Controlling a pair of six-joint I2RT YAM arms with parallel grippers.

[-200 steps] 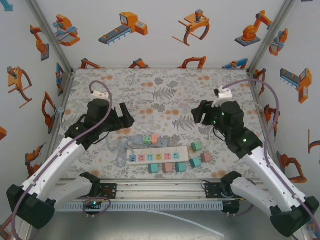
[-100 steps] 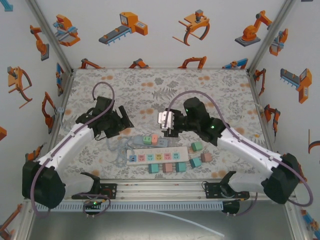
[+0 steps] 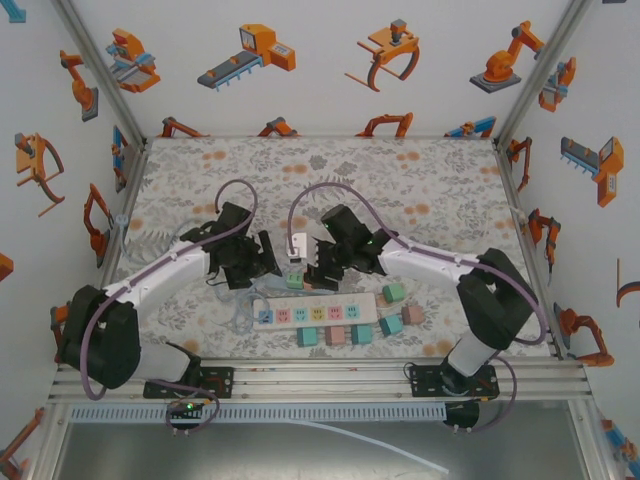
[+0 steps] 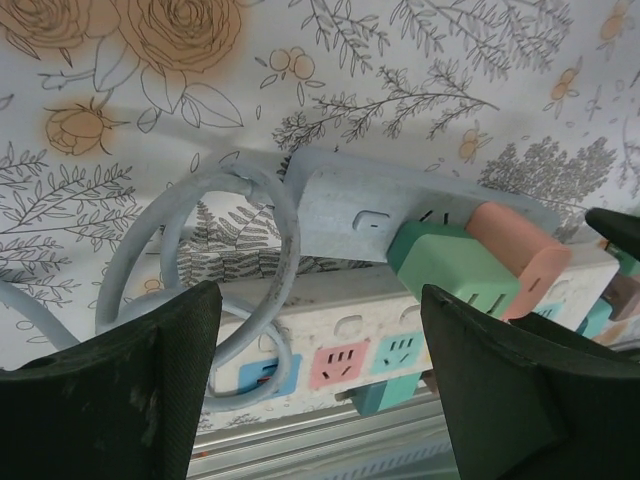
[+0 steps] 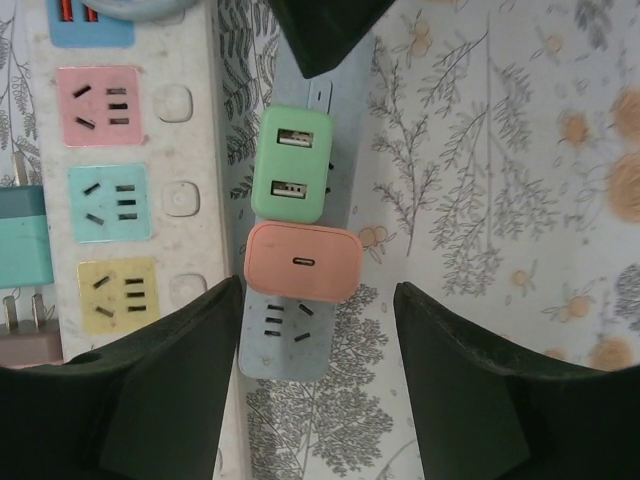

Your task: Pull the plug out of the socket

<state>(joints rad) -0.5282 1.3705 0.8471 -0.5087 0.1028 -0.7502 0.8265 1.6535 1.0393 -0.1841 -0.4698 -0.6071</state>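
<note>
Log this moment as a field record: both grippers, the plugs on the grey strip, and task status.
left gripper: open, facing the coiled cable and the strip ends
right gripper: open, fingers either side of the grey strip, just short of the pink plug
grey strip: green plug and pink plug seated side by side
white strip: lies alongside the grey strip
task status: no plug pulled yet

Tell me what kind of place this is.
Probably a robot test booth: white walls printed with robot-arm cartoons, a metal frame, and a floral-covered table holding power strips.
</note>
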